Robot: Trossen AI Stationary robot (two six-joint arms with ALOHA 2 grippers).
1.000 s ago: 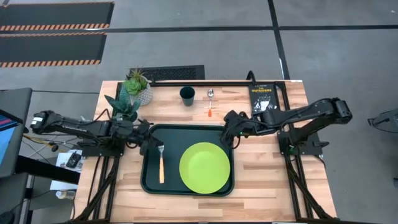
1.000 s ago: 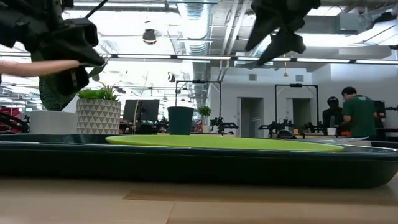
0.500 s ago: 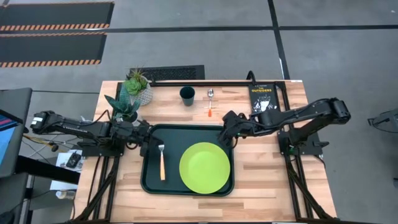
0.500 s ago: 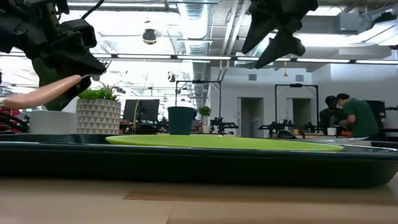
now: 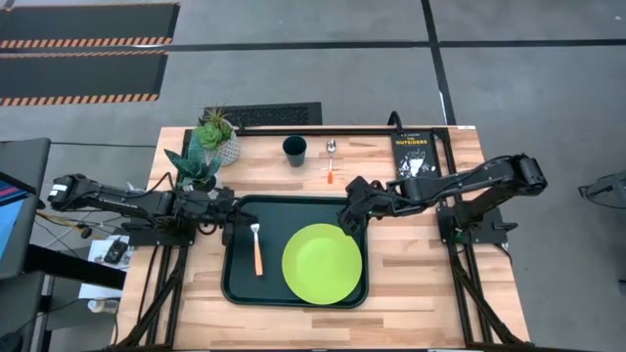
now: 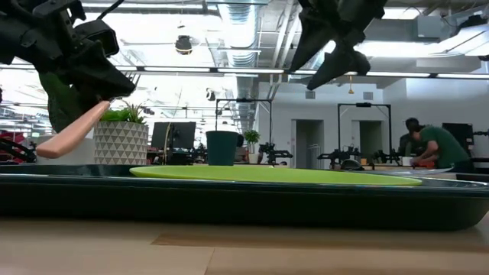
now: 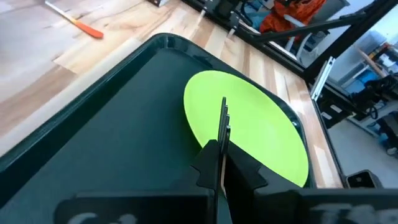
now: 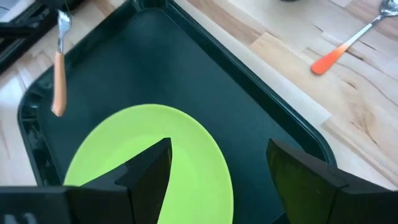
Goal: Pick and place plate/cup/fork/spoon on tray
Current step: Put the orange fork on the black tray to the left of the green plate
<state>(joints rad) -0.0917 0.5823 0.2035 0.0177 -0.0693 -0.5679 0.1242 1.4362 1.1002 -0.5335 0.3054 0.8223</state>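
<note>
The dark green tray lies mid-table with the lime-green plate flat in its right half. My left gripper is shut on the fork above the tray's left half. The fork also shows in the low view and the right wrist view. My right gripper is open and empty above the plate's far edge. The spoon and the dark green cup rest on the bare table behind the tray. My left gripper holds the fork by its metal end near the tines, coming level from the table's left side, across the fork. The fork is clear of the tray and tilted. Its orange handle slants down toward the table's near edge.
A black book lies at the far right of the table. Two potted plants stand at the far left corner, close behind my left arm. People move in the room beyond the table.
The fork in my left gripper has tipped: its handle, level a second ago, now slants down toward the tray while the tine end stays in the fingers. My right gripper has moved a little toward the table's left edge, over the plate's far edge.
</note>
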